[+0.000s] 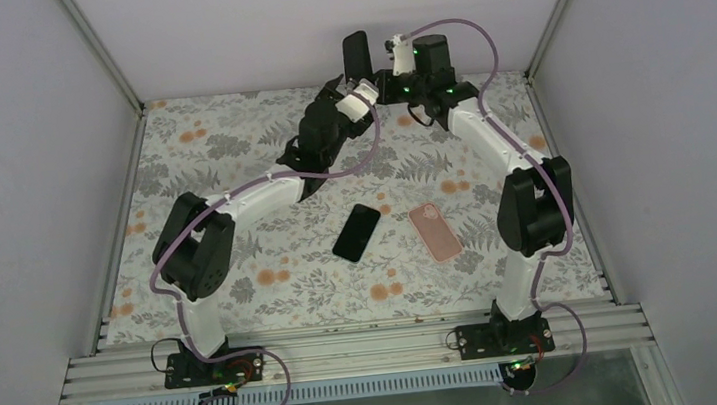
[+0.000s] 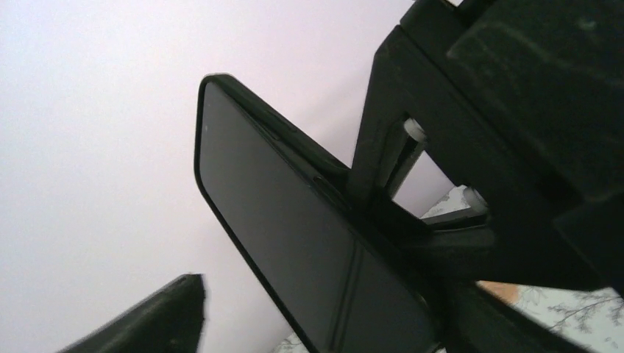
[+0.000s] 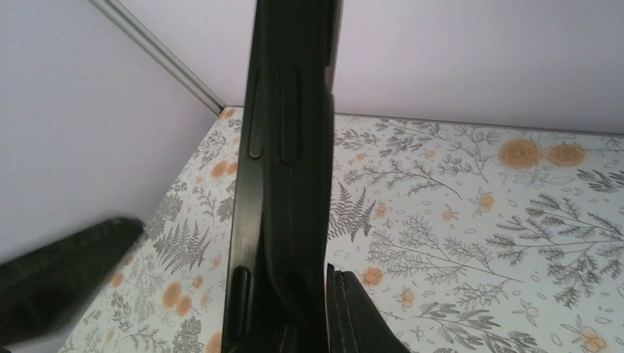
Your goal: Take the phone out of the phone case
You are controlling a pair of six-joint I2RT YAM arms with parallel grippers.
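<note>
Holding the black phone (image 2: pixel 294 250) straight up in its case (image 3: pixel 283 147), my right gripper (image 3: pixel 291 323) pinches the bottom end tight, high over the far side of the flowery table (image 1: pixel 259 153). My left gripper (image 1: pixel 341 92) is spread wide beside it. One finger (image 2: pixel 158 316) is near the shiny glass front but not touching. The case edge is dark and smooth, with long button bumps. A second black phone (image 1: pixel 357 232) and a pink case (image 1: pixel 435 231) lie flat on the table, side by side.
</note>
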